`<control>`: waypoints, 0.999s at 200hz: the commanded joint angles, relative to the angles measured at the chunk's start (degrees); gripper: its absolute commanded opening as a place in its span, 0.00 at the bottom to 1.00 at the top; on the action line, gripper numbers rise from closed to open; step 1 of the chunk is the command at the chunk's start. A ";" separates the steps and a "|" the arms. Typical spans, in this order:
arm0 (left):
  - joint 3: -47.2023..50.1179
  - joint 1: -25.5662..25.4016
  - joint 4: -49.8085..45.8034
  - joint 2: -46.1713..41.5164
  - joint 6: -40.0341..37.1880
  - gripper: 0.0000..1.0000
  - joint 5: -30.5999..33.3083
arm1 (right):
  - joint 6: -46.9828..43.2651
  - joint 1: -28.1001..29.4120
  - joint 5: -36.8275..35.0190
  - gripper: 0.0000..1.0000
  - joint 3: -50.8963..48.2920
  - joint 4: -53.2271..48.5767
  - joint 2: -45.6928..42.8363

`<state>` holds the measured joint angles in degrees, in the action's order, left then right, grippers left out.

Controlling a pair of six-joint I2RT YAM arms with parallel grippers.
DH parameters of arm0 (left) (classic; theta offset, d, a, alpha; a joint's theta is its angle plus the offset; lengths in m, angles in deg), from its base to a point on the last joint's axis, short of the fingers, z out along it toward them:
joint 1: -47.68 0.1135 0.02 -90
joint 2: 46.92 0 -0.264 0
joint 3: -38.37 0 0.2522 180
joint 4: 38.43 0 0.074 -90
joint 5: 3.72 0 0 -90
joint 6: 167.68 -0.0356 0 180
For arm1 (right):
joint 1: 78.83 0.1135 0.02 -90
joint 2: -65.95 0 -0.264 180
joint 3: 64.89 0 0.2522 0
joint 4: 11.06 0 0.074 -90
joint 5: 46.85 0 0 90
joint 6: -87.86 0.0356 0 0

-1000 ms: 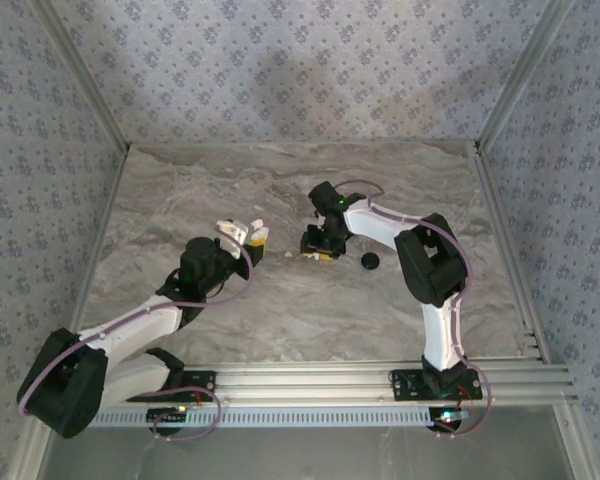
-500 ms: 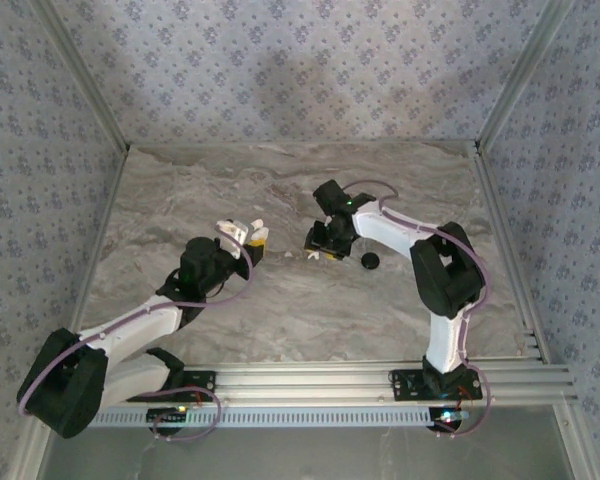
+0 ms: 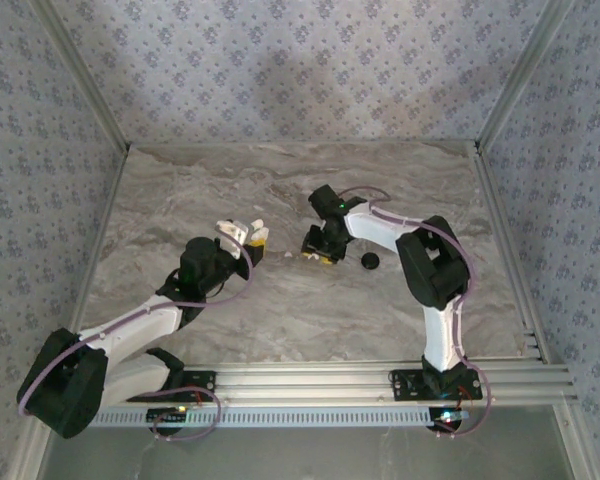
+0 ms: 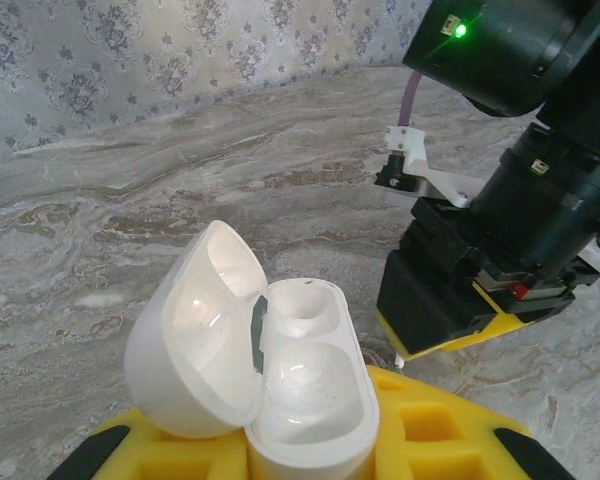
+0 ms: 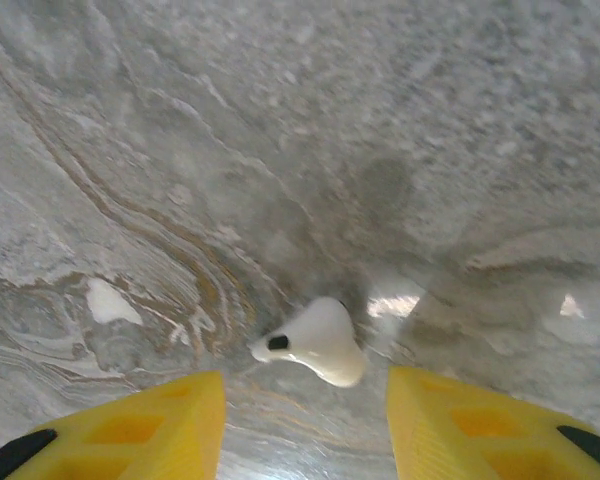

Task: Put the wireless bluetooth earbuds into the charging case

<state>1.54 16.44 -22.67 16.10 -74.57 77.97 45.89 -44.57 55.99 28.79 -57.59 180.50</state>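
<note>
My left gripper (image 4: 305,452) is shut on the charging case (image 4: 305,395), a glossy white box held upright between yellow pads (image 4: 435,435), its lid (image 4: 195,345) hinged open to the left. The case's far well is an empty hole; the near one shows a rounded white bulge. In the top view the left gripper (image 3: 242,236) sits left of centre. An earbud (image 5: 318,343), white with a dark spot, lies on the marble between the yellow fingertips (image 5: 175,415) of my open right gripper (image 5: 302,388), touching neither. The right gripper (image 3: 319,249) points down at the table.
A flat black round disc (image 3: 370,261) lies on the marble just right of the right gripper. The right arm's black wrist (image 4: 520,200) stands close to the right of the held case. Metal frame rails and patterned walls (image 3: 300,70) enclose the marble table (image 3: 280,310).
The right arm's elbow swung slightly out and back; its gripper stays over the earbud. The left arm and the case have not moved.
</note>
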 commanded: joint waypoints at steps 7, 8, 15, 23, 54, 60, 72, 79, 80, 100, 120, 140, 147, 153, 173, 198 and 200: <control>0.17 0.35 0.52 -1.19 0.07 0.12 -0.85 | -0.99 -0.41 0.68 0.47 3.93 1.04 2.49; 0.15 0.33 0.49 -1.22 0.06 0.12 -0.84 | -1.04 -0.41 0.69 0.47 3.97 1.00 2.55; 0.13 0.42 0.42 -1.24 0.07 0.12 -0.78 | -1.24 -0.41 0.69 0.47 4.48 1.24 2.91; 0.12 0.44 0.37 -1.24 0.01 0.12 -0.74 | -1.29 -0.35 0.69 0.47 4.92 1.52 3.12; 0.22 0.45 0.29 -1.33 0.00 0.12 -0.65 | -1.70 -0.59 0.40 0.46 6.15 3.12 3.02; 0.24 0.48 0.34 -1.41 0.04 0.12 -0.69 | -1.87 -0.53 0.11 0.46 6.42 2.80 2.82; 0.22 0.56 0.28 -1.50 -0.12 0.12 -0.65 | -2.20 -0.56 -0.47 0.47 6.90 0.50 2.12; 0.17 0.56 0.20 -1.58 -0.12 0.12 -0.65 | -2.04 -0.53 -0.98 0.47 6.83 -1.20 1.41; 0.20 0.56 0.20 -1.58 -0.08 0.12 -0.65 | -2.01 -0.52 -1.06 0.47 6.79 -1.31 1.31; 0.22 0.52 0.07 -1.76 -0.12 0.12 -0.65 | 0.02 -0.51 -2.28 0.47 5.33 -5.98 -0.86; 0.22 0.52 0.10 -1.51 0.11 0.12 -0.98 | 4.65 -0.03 -1.53 0.47 1.95 -4.29 -3.03; 0.37 0.53 0.54 -1.37 0.40 0.12 -1.27 | 7.70 0.10 -1.43 0.47 0.50 -3.73 -3.24; 0.39 0.50 0.64 -1.41 0.45 0.12 -1.35 | 8.46 0.10 -1.33 0.47 0.33 -3.61 -3.06; 0.39 0.55 0.63 -1.41 0.42 0.12 -1.44 | 8.95 0.10 -1.33 0.47 0.32 -3.33 -2.93; 0.34 0.54 0.65 -1.59 0.47 0.12 -1.46 | 10.92 0.10 -1.20 0.47 0.50 -2.27 -2.25; 0.39 0.55 0.72 -1.72 0.45 0.12 -1.61 | 11.98 0.10 -0.98 0.46 1.96 -2.43 -0.88; 0.39 0.56 0.76 -1.75 0.48 0.12 -1.61 | 12.02 0.10 -1.09 0.46 2.16 -2.46 -0.74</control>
<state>1.54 16.57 -22.67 16.06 -74.57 77.72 54.78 -44.76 55.36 29.79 -59.30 178.75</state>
